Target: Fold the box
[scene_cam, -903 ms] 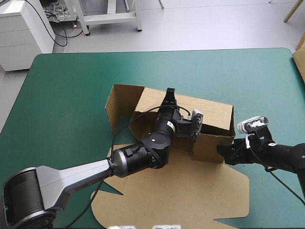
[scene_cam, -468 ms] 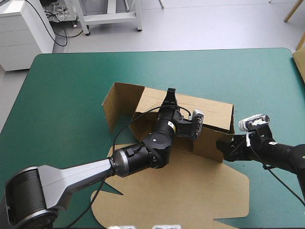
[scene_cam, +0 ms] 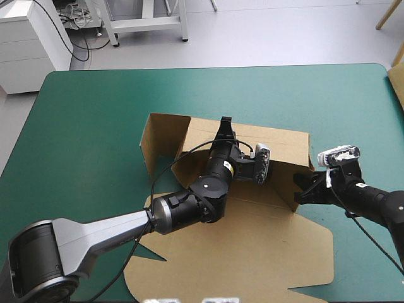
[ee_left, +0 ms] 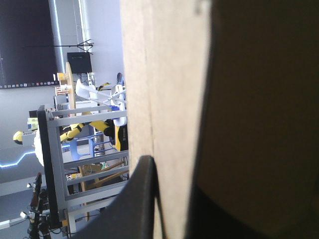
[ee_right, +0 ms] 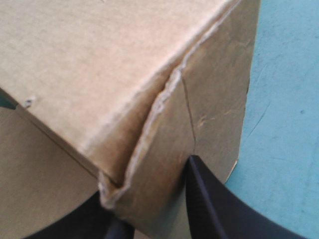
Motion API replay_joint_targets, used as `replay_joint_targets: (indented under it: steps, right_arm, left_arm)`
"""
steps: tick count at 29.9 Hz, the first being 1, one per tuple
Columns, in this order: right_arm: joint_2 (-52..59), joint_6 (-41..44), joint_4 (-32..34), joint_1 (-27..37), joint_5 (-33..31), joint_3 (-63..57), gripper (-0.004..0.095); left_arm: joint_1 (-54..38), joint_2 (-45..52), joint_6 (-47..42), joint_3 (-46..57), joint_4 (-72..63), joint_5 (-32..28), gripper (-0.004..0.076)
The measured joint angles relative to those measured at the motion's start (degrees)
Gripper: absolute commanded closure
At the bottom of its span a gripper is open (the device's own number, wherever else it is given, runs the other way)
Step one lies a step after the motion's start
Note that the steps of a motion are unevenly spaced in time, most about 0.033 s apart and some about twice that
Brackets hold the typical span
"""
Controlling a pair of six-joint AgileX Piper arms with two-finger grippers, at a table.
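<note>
The brown box (scene_cam: 278, 142) stands mid-table with its back and side walls raised, and its lid (scene_cam: 252, 252) lies flat toward the near edge. My left gripper (scene_cam: 225, 125) reaches over the box and is shut on the top edge of the back wall. In the left wrist view the board's edge (ee_left: 164, 99) runs between the black fingers (ee_left: 142, 199). My right gripper (scene_cam: 302, 188) is at the box's right front corner. In the right wrist view it (ee_right: 154, 209) is closing on the torn corner flap (ee_right: 164, 149).
The teal-green cover (scene_cam: 82, 113) lies bare to the left, behind and to the right of the box. A pale flat object (scene_cam: 398, 82) shows at the table's far right edge. The left arm lies across the box's floor and lid.
My right gripper moved toward the table's far side with the right front corner, turning that short wall inward. The lid shifted slightly right. The left gripper kept its hold.
</note>
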State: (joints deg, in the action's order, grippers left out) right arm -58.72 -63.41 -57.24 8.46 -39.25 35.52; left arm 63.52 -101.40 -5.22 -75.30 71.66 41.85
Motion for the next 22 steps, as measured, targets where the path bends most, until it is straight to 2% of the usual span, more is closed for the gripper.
replay_joint_targets:
  steps: [6, 9, 13, 17, 22]
  right_arm:
    - [-0.6, 3.1, 2.9, -7.4, 9.9, 0.4, 0.0782]
    - [-3.3, 6.8, 6.8, -11.3, 15.1, 2.4, 0.0836]
    - [-8.0, 15.3, 15.2, -16.1, 20.3, 6.0, 0.0907]
    - [-9.9, 25.3, 23.1, -18.7, 23.0, 7.5, 0.0906]
    - [-10.0, 31.3, 29.1, -19.2, 22.9, 7.8, 0.0906]
  left_arm:
    - [-0.1, -0.1, -2.4, 0.0, 0.4, 0.0, 0.0731]
    - [-0.3, -0.1, -3.2, 0.0, 0.5, 0.2, 0.0731]
    - [-0.5, -0.1, -6.7, 0.0, 0.8, 2.2, 0.0731]
    - [-0.5, -0.1, -8.1, 0.1, 0.9, 3.4, 0.0731]
    - [-0.5, -0.1, -8.3, 0.1, 1.0, 3.5, 0.0731]
